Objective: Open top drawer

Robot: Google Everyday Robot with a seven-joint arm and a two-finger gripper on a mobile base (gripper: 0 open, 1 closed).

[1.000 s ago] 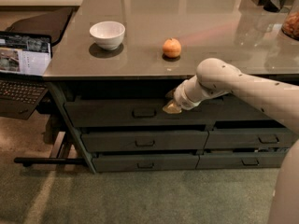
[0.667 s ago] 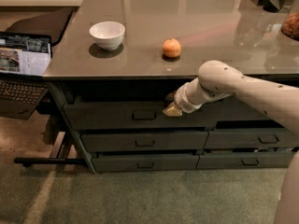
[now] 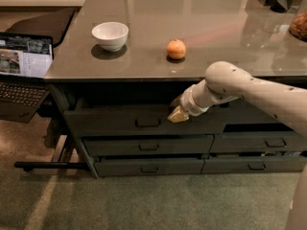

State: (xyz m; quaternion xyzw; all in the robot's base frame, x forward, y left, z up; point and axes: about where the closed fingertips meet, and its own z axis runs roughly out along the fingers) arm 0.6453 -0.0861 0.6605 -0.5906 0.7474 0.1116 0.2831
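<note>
Camera view: top drawer [image 3: 110,122] dark grey, slightly out; gripper [image 3: 178,115] at front, grip unclear.

One bowl [image 3: 110,35]; one orange [image 3: 176,49]; one laptop [image 3: 24,75]; five drawers [image 3: 148,146] — one hand [image 3: 177,115] at the top drawer [image 3: 115,121].

- I see the top drawer [image 3: 110,121]: wide, dark grey, flat-fronted, drawn slightly out beneath the surface [image 3: 144,66].
- Small handle [image 3: 147,122] centred; my jaws sit just right of it.
</note>
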